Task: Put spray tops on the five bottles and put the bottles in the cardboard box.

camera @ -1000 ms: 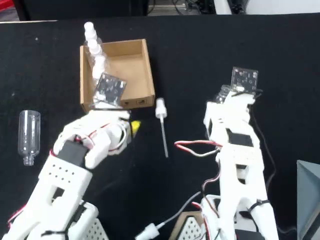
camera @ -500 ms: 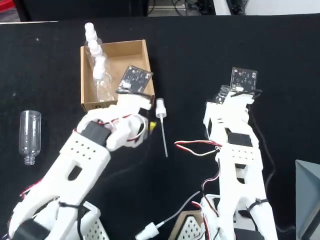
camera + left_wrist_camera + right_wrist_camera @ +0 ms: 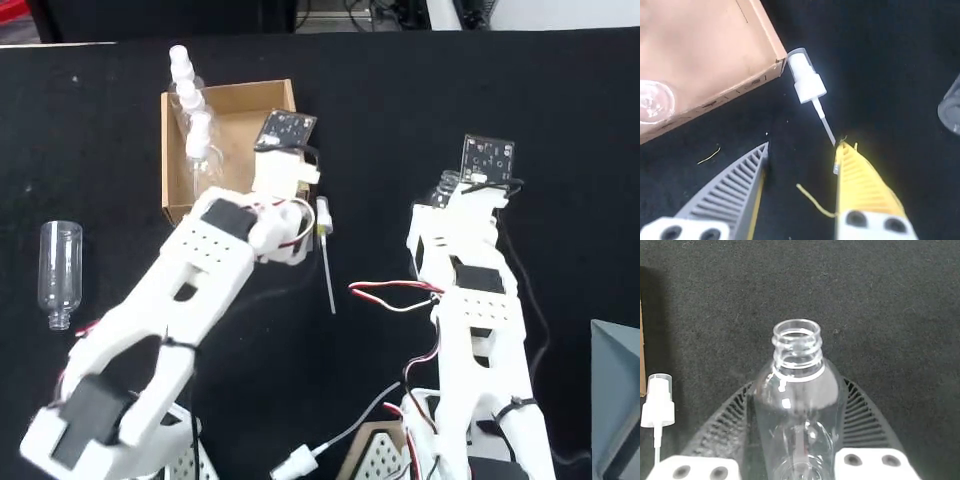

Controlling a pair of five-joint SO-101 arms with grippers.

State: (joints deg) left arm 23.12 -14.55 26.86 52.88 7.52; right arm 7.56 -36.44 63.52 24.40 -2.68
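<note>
A loose spray top (image 3: pixel 322 218) with a long tube lies on the black table just right of the cardboard box (image 3: pixel 290 110). In the left wrist view the spray top (image 3: pixel 807 81) lies beyond my open left gripper (image 3: pixel 801 150), its tube ending at the yellow fingertip (image 3: pixel 841 150). From above, the left gripper (image 3: pixel 312 232) sits beside the box's front right corner. My right gripper (image 3: pixel 797 387) is shut on a clear bottle (image 3: pixel 797 390) with a bare threaded neck, seen from above as the bottle (image 3: pixel 445 187). Three capped bottles (image 3: pixel 200 140) lie along the box's left side.
An uncapped clear bottle (image 3: pixel 57 272) lies at the far left of the table. Another spray top (image 3: pixel 298 463) lies near the front edge between the arm bases. A grey object (image 3: pixel 615 390) stands at the right edge. The mat behind the arms is open.
My left arm has swung to the right, from in front of the box to the spray top beside its right corner. The right arm and its bottle have stayed still.
</note>
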